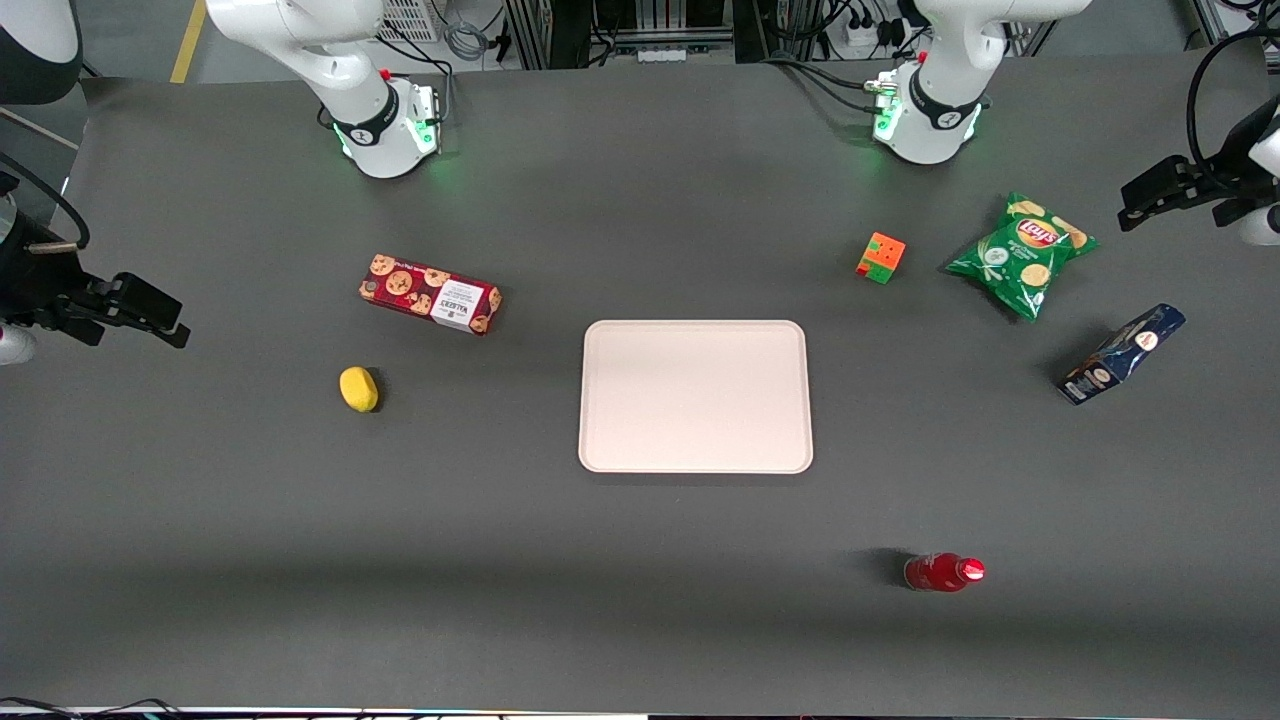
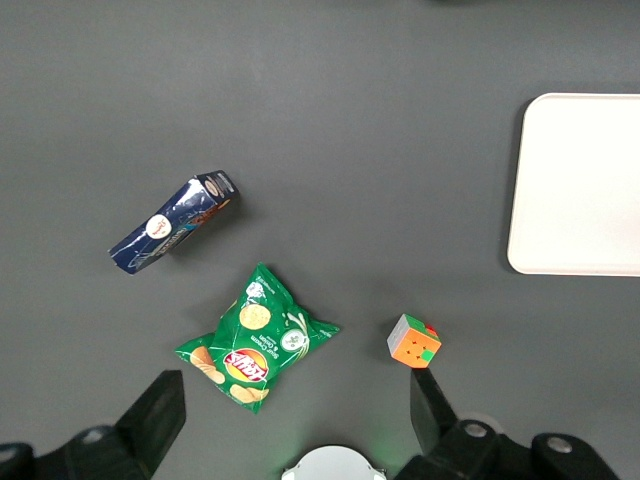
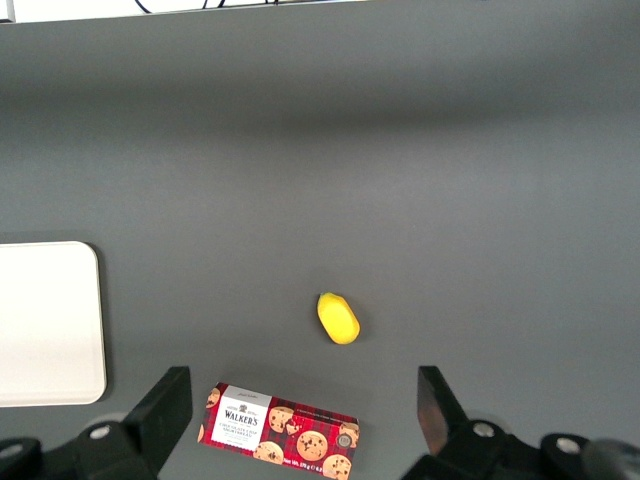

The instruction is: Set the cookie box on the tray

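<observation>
My claw [image 2: 292, 420] hangs high above the surface [image 1: 640, 600] at the working arm's end, fingers [image 2: 155, 415] spread wide apart, holding nothing. Nearest the front camera stands a red bottle [image 1: 943, 572]. Farther from it, mid-surface, lies the tray [image 1: 695, 396], bare. The cookie box [image 1: 1120, 355] lies on the surface toward the working arm's end, well apart from the tray, angled. Just farther from the camera than the box: a green chip bag [image 1: 1022, 255], with a puzzle cube [image 1: 881, 258] beside it.
</observation>
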